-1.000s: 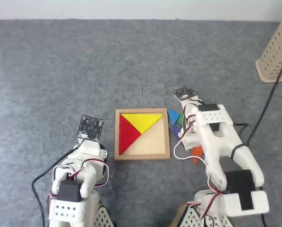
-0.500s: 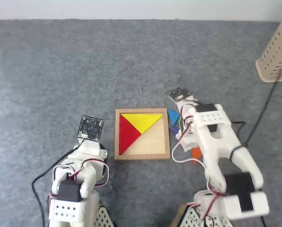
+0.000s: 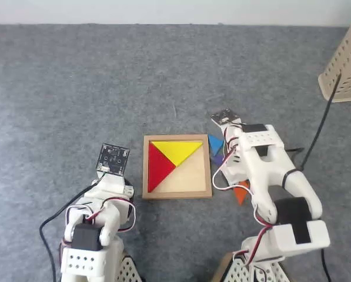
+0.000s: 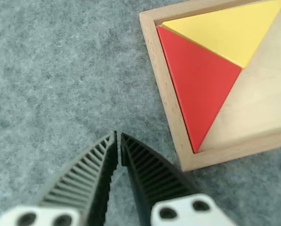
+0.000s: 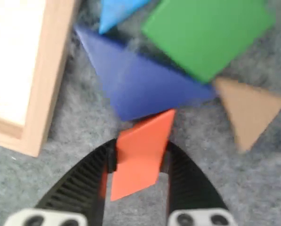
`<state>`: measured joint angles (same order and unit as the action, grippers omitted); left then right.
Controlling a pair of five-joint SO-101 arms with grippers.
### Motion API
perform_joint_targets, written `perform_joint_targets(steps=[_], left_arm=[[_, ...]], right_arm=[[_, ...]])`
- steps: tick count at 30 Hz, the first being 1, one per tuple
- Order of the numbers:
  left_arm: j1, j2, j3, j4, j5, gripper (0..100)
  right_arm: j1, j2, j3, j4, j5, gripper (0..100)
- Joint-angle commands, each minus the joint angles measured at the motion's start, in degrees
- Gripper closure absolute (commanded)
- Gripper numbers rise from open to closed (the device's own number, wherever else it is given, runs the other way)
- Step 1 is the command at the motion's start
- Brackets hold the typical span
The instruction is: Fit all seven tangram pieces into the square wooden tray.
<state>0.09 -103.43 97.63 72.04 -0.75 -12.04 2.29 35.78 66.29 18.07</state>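
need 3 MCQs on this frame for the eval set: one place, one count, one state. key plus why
1. Where is the red triangle?
A) inside the tray, edge to edge with the yellow triangle
B) outside the tray
C) propped on the tray's rim

2. How many pieces lie in the tray?
A) one
B) two
C) four

3. The right tool is:
A) open over the tray
B) shut on the orange piece
C) shut on nothing

Key:
1 A, the high view shows red inside the frame against yellow.
2 B, red and yellow are the two pieces in it.
3 B, its fingers press both sides of the orange piece.
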Motion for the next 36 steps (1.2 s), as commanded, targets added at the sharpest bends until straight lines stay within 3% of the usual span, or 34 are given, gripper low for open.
perform_joint_targets(steps=[1, 7, 14, 20, 27, 33, 36], left_arm=[[-0.35, -1.23, -1.1, 0.35, 0.35, 99], [-0.35, -1.23, -1.1, 0.35, 0.35, 99], [-0.35, -1.23, -1.1, 0.35, 0.35, 99], [-0.35, -1.23, -1.1, 0.35, 0.35, 99], [-0.35, -1.23, -1.1, 0.35, 0.35, 99], [-0.35, -1.23, -1.1, 0.35, 0.35, 99], [-0.35, -1.23, -1.1, 0.35, 0.35, 99]], right_arm=[[-1.1, -0.13, -6.15, 4.35, -1.14, 98.2], [-7.08, -0.13, -20.31, 12.97, -7.12, 99.1], [-17.54, 5.32, -31.82, 12.53, -13.63, 99.1], [-17.54, 13.93, -33.93, 10.15, -19.69, 99.1], [-16.84, 16.57, -34.29, 7.6, -20.66, 98.7], [-16.84, 16.66, -36.92, 9.36, -20.66, 84.8], [-16.92, 16.57, -37.1, 8.48, -20.66, 84.0]])
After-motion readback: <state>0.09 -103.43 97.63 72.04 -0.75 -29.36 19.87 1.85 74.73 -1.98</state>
